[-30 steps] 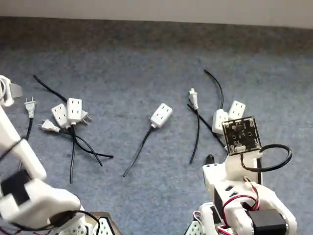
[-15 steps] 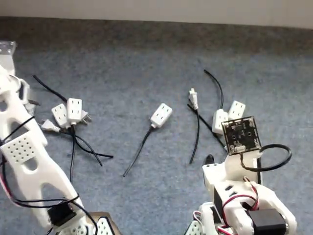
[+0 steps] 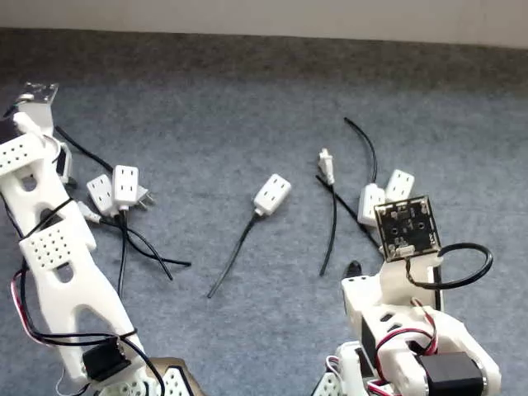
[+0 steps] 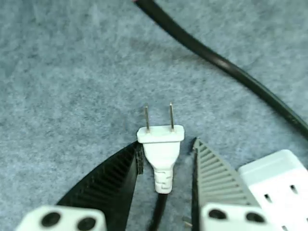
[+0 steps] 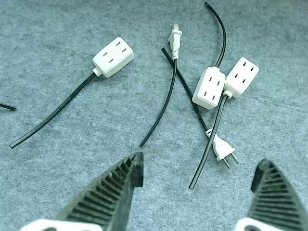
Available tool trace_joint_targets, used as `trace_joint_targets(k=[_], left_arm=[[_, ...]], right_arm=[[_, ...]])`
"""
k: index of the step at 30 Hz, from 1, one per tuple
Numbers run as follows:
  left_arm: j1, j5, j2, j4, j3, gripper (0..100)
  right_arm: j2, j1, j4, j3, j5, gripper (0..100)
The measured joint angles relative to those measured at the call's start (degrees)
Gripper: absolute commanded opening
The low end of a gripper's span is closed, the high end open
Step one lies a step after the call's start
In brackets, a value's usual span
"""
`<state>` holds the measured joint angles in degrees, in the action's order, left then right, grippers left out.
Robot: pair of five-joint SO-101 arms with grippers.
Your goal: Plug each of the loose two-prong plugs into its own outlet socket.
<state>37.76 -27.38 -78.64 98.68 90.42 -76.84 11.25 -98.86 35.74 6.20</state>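
Plugs, sockets on grey carpet

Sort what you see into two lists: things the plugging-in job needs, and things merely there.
Job:
- far-left plug, inside the open left gripper
- left plug, tucked against the left socket pair
- middle plug
- right plug, near the open right gripper
- middle socket
- right socket pair

Merely there:
- grey carpet
- pale strip behind it
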Motion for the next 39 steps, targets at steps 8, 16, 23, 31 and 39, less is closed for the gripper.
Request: trace_joint_targets(k=[8,16,23,31,39], left_arm=[[-2.29,-0.09,-0.35,0.62,2.64,1],[-2.02,-0.26,9.23,0.44,2.81,1],[-2.02,2.20,29.10,1.67,2.81,1],[-2.02,17.93,52.13,2.55,-5.89,1],[-11.25,28.22,84.48,2.55,-40.44,1]], right_arm=[[0.00,0.00,0.00,0.00,0.00,34.4],[0.00,0.00,0.00,0.26,0.00,34.4],[0.00,-0.09,0.00,1.93,0.00,34.4],[0.00,0.00,0.00,1.93,0.00,34.4],[0.00,0.00,0.00,2.02,0.00,34.4]])
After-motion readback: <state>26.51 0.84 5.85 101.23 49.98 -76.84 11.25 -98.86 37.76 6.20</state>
